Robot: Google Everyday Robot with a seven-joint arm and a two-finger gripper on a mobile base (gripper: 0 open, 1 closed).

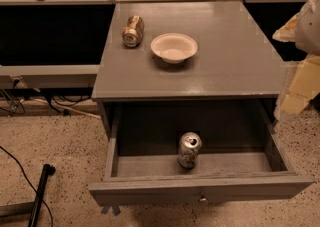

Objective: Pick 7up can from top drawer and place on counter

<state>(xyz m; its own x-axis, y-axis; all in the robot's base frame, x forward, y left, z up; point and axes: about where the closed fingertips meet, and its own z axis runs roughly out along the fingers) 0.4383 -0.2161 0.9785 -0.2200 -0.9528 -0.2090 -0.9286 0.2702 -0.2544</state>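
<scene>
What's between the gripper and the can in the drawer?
Camera view: the right front corner of the counter and the inside of the top drawer, between the right-edge gripper and 7up can.

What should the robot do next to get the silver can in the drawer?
Probably move the gripper, now at the right edge beside the counter, left and down toward the 7up can. The top drawer is already open, the can sits mid-drawer, and nothing holds it yet.

top drawer (pixel 200 191): open above 7up can (pixel 189 149) | counter (pixel 235 66): bowl (pixel 174 47), copper can (pixel 133 30) left | claw (pixel 296 88): right edge
</scene>
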